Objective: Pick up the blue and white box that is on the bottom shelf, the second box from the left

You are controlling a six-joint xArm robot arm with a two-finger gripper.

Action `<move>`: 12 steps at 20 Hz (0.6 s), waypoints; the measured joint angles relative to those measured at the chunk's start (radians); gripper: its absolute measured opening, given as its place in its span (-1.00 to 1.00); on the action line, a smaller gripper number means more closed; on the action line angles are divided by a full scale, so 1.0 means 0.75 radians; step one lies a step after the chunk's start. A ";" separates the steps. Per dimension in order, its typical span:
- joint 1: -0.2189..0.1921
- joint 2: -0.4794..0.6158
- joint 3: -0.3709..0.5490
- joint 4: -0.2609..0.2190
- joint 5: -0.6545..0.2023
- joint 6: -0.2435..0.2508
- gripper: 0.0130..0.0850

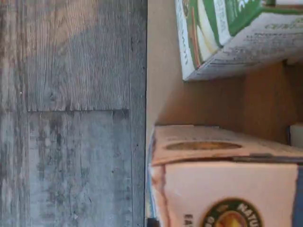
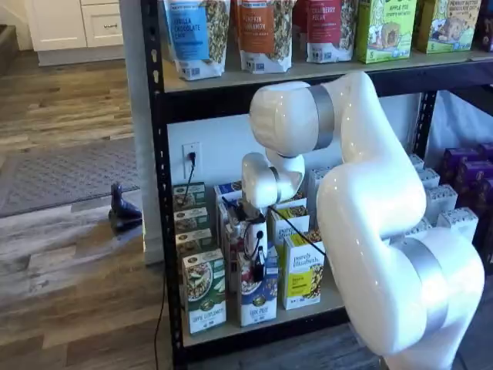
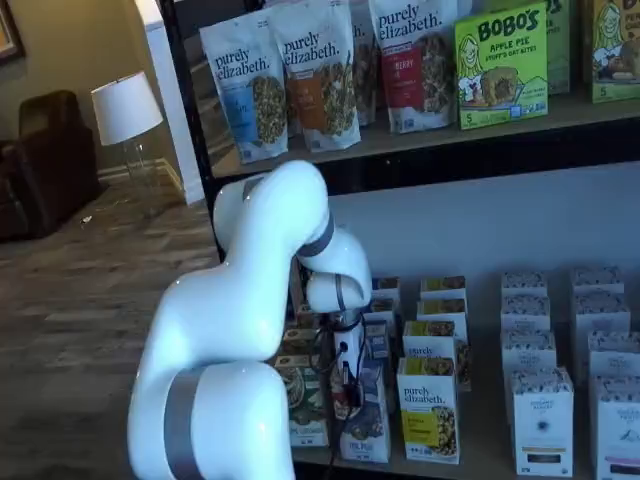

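rack [image 2: 158, 193] of black metal fills both shelf views w/ my white arm [image 2: 370, 223] bent in front of it. bottom shelf [image 2: 323, 302] holds rows of cartons. blue and white box [image 2: 258, 297] stands upright at the front edge, just right of the green-and-white carton [image 2: 204, 291], left of the yellow-and-white carton [image 2: 302, 279]. my claw [image 2: 259, 264] sits at that blue box's top, black fingers pinching it. wrist view: carton tops, shelf board, wood floor.
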 joint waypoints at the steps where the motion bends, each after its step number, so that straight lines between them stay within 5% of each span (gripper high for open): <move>1: 0.000 0.000 0.001 0.000 0.000 0.000 0.11; 2: -0.001 -0.002 0.004 0.000 0.000 -0.001 0.00; 12: 0.007 -0.072 0.108 0.023 -0.037 -0.013 0.00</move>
